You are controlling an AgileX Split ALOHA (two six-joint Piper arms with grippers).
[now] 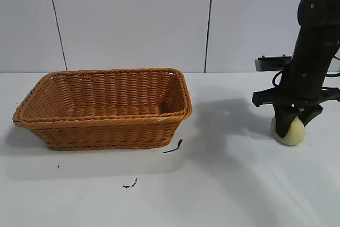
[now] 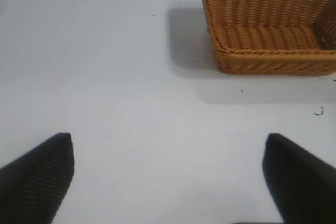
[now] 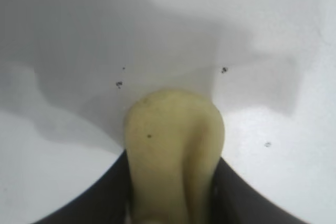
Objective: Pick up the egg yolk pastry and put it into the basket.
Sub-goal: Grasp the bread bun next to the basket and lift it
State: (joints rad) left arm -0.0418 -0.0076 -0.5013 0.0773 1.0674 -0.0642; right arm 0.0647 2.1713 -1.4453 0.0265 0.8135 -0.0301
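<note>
The egg yolk pastry (image 1: 289, 131) (image 3: 173, 156), a pale yellow rounded lump, rests on the white table at the right. My right gripper (image 1: 291, 122) (image 3: 172, 192) stands over it, and both black fingers press against its sides, squeezing it narrow. The orange-brown wicker basket (image 1: 106, 123) (image 2: 273, 56) sits at the left of the table, well apart from the pastry, with nothing inside. My left gripper (image 2: 168, 177) hovers open above bare table, away from the basket; it does not show in the exterior view.
Small dark specks (image 1: 173, 147) lie on the table in front of the basket's right corner, with more (image 1: 130, 184) nearer the front. A grey panelled wall (image 1: 133, 19) stands behind the table.
</note>
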